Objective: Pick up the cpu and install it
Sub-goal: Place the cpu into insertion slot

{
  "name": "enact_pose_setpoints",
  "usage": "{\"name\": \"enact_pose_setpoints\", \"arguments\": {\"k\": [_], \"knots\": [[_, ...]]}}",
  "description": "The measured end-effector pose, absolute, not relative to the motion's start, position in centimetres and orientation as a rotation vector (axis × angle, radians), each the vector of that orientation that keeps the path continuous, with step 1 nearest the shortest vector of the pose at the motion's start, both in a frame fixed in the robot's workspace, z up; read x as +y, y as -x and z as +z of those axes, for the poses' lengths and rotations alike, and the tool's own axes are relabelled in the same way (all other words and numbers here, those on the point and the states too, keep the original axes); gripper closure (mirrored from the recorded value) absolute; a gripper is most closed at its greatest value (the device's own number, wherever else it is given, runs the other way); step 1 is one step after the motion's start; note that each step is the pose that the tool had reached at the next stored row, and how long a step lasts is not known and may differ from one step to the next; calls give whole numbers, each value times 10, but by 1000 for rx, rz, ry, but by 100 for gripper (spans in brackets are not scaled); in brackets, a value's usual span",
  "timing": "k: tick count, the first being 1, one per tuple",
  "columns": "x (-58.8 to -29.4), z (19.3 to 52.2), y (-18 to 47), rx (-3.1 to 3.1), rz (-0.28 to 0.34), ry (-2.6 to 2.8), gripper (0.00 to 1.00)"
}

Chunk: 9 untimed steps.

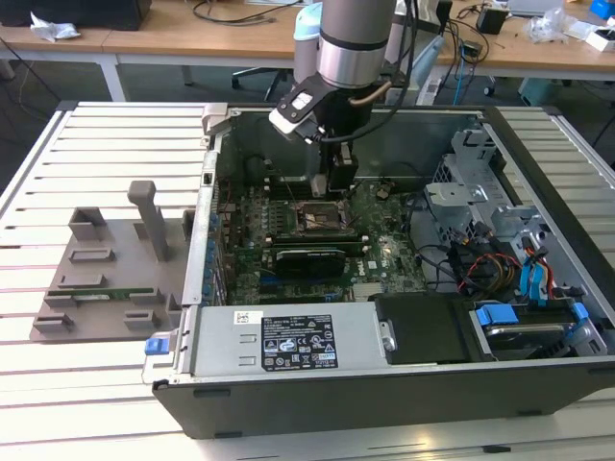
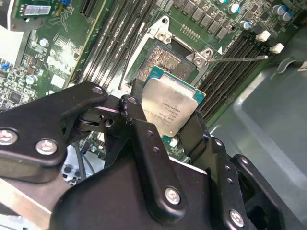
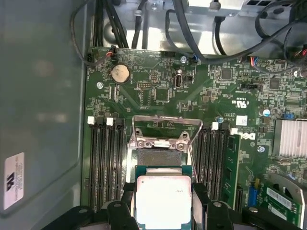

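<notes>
Both fingers are closed to the width of the cpu and press on two opposite edges of it, so the gripper carries the chip with its silvery top facing the wrist cameras. In both wrist views the cpu hangs just beside the open socket, partly over its near edge and not yet seated in it. The metal load frame stands raised behind the socket. In the exterior view the arm reaches down into the computer case, low over the motherboard. I judge the main danger to be wrong alignment: if the chip comes down shifted or turned against the socket, a corner can bend the fine contacts. The grip is only on thin edges, so a small slip could tilt the chip or drop it on the board. The fingers are also close to the memory slots and could strike them or the raised frame.
</notes>
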<state>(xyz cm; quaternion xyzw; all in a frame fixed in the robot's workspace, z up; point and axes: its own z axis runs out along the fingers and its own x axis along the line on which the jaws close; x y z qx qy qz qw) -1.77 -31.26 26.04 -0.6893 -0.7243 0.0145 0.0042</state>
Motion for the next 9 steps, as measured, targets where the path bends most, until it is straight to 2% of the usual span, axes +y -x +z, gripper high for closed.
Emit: {"name": "enact_pose_setpoints", "arguments": {"k": [9], "knots": [[-313,239,21,-2245,46,2185,45]]}}
